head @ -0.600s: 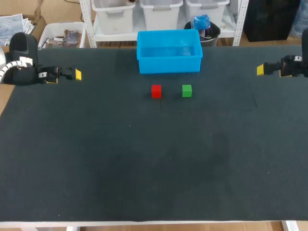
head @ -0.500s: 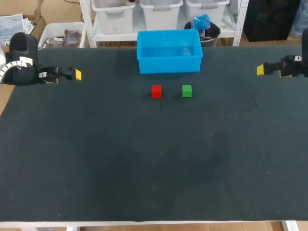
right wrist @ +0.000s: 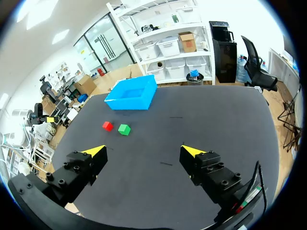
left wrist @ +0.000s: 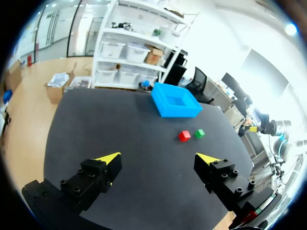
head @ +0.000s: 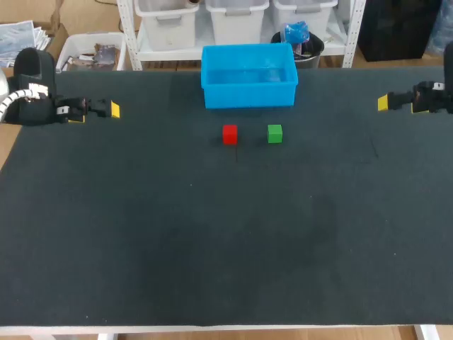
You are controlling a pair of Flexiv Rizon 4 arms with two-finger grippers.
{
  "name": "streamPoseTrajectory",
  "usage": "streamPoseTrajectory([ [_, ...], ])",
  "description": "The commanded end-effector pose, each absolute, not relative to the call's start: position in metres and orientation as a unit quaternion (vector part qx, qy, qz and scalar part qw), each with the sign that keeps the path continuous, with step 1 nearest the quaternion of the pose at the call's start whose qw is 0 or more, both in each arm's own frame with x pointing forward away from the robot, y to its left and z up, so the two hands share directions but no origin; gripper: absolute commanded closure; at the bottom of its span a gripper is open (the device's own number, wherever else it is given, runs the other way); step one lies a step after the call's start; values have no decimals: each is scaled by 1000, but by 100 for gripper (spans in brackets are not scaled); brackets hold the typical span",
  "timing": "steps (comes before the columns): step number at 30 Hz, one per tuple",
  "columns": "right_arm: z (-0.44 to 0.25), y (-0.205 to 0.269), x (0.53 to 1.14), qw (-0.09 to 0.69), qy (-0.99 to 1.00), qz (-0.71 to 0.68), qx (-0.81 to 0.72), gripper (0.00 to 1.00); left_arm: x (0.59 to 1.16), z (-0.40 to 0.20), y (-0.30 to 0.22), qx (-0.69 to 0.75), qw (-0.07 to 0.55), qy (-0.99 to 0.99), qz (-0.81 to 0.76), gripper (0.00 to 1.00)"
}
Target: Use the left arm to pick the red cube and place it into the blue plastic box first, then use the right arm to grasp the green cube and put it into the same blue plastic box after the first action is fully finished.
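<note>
So far nothing is done: my left claw (left wrist: 158, 158) hangs wide open and empty. The red cube (left wrist: 184, 136) sits well ahead of it on the table (left wrist: 120, 124), with the green cube (left wrist: 199, 133) just beside it. The blue plastic box (left wrist: 175, 111) lies beyond both and holds nothing. My right claw (right wrist: 144, 151) is equally open and empty, so both picks and both placements remain.
</note>
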State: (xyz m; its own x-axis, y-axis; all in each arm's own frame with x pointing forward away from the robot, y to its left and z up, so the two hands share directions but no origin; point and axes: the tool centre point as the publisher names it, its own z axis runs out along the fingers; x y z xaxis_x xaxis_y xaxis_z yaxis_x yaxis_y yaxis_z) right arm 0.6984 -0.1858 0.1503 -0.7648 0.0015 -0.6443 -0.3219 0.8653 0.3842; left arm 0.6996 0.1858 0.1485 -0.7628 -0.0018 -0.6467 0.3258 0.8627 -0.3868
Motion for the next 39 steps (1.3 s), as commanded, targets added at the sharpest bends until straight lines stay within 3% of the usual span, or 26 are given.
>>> streamPoseTrajectory([
  [1,150,-185,699,331,907,244,-88,0,700,149,185,89,332,906,-245,0],
  [8,150,-185,699,331,907,244,-88,0,700,149,185,89,332,906,-245,0],
  [13,150,-185,699,331,907,244,-88,0,718,149,147,117,293,929,-191,0],
  [23,150,-185,699,331,907,244,-88,0,734,152,80,118,293,926,-205,0],
  [39,150,-185,699,331,907,244,-88,0,734,152,80,118,293,926,-205,0],
])
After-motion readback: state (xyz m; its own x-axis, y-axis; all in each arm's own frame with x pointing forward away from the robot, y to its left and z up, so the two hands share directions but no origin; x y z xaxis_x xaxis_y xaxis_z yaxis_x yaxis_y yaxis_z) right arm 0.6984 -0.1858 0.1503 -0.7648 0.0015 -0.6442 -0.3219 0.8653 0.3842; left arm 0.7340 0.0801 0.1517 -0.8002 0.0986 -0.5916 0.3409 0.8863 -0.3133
